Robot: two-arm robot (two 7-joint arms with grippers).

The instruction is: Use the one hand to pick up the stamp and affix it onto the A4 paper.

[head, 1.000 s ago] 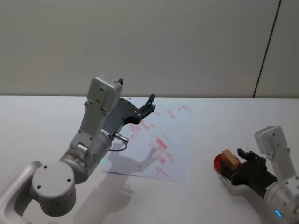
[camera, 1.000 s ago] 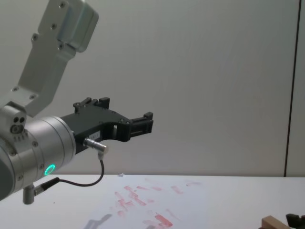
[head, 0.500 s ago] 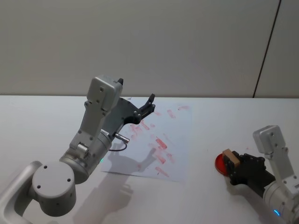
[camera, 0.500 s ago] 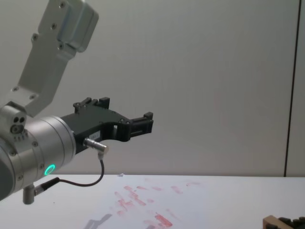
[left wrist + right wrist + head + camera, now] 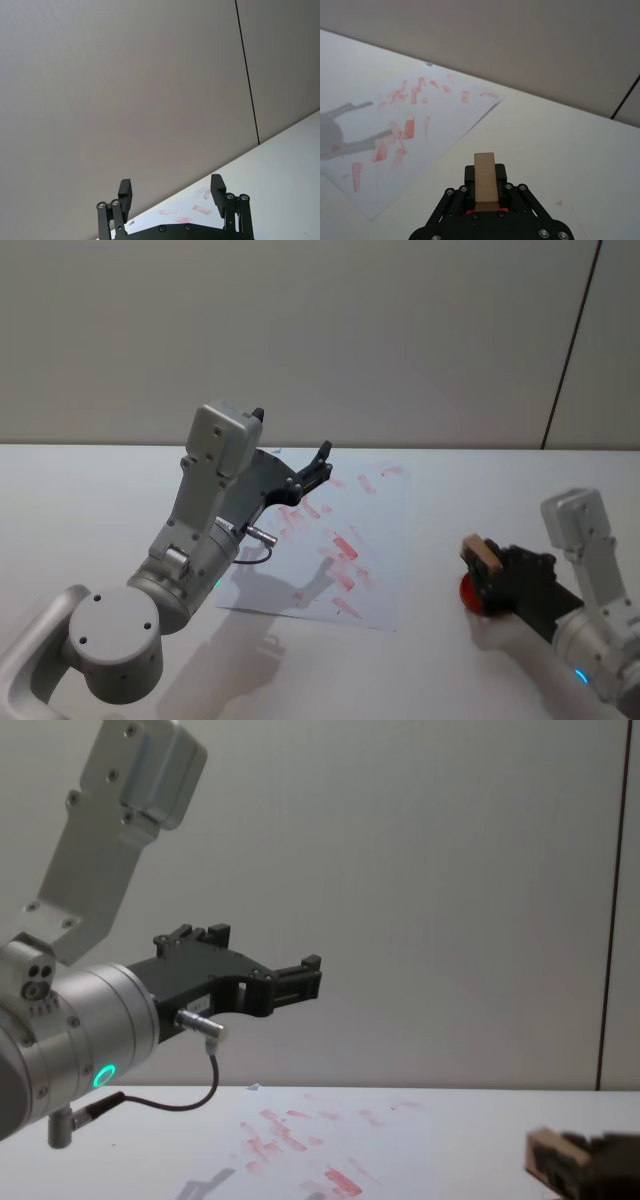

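Right gripper lifted stamp off red pad (head view), left gripper parked

Black two-fingered right claw on a light grey metal arm, clamped on a small light tan rectangular wooden stamp.

The claw's fingers press on two opposite sides of the stamp, and its plain wooden end sticks out past the fingertips. Claw and stamp sit toward the right edge of the white surface, with the stamp raised off it. The white A4 paper sheet lies flat near the middle of the surface, skewed to its edges, one corner toward the back edge. Many pinkish-red rectangular smudges are scattered across the sheet. The stamp is clear of the paper, off its right side.
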